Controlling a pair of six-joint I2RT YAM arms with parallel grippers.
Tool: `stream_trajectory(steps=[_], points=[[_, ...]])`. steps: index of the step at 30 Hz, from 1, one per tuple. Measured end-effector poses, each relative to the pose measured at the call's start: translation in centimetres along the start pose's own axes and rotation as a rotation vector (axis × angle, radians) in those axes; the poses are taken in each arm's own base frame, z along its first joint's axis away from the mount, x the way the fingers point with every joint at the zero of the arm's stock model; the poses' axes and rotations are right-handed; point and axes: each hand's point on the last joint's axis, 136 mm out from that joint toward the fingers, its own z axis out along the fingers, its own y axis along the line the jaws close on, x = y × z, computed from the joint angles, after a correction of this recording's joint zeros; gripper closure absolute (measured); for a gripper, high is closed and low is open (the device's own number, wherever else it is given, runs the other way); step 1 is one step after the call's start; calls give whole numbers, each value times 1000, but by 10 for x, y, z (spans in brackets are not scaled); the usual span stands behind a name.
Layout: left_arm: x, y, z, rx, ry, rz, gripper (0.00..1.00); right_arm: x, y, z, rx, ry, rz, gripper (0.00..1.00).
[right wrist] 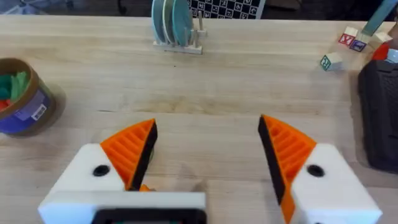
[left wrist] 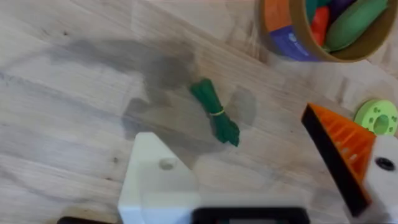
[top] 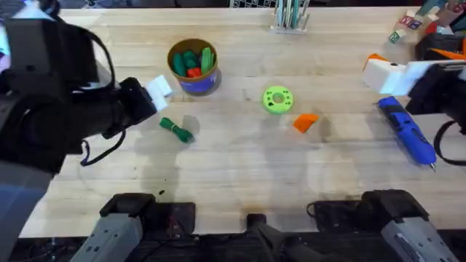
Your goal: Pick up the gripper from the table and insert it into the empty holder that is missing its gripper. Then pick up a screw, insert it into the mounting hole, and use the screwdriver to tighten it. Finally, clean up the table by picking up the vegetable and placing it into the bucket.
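Large and dark at the left of the overhead view, the left arm reached over the pale wooden desk (top: 240,182). Its left tool (left wrist: 261,180) carried one white boxy plastic holder (left wrist: 155,180) with no wedge and, opposite, a white block with an orange ribbed wedge; nothing sat between them, so it was spread apart and empty. Just beyond it lay the small dark green toy vegetable (top: 176,130), near the round tan-rimmed, blue-walled bucket (top: 194,67), which held toy vegetables. Mid-desk, the small orange plastic wedge-shaped gripper piece (top: 306,121) lay just beside a flat bright green disc with holes (top: 277,99). At the right side, the right tool (right wrist: 205,152) hovered wide open, gripping nothing, its two orange wedges well apart. The blue pen-shaped screwdriver (top: 406,131) lay on the desk close by it.
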Motion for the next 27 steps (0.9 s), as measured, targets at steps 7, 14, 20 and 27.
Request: stream_trajectory(steps=[7, 14, 20, 27], points=[[14, 7, 39, -78, 149, -92, 592, 0, 0, 0, 0, 0, 0, 10], [13, -6, 33, -29, 118, -42, 481, 4, 0, 0, 0, 15, 0, 10], [-2, -67, -14, 241, -94, 226, 12, 10, 0, 0, 0, 41, 0, 10], [-14, -134, -84, 576, -346, 418, 10, 15, 0, -1, 0, 63, 1, 10]])
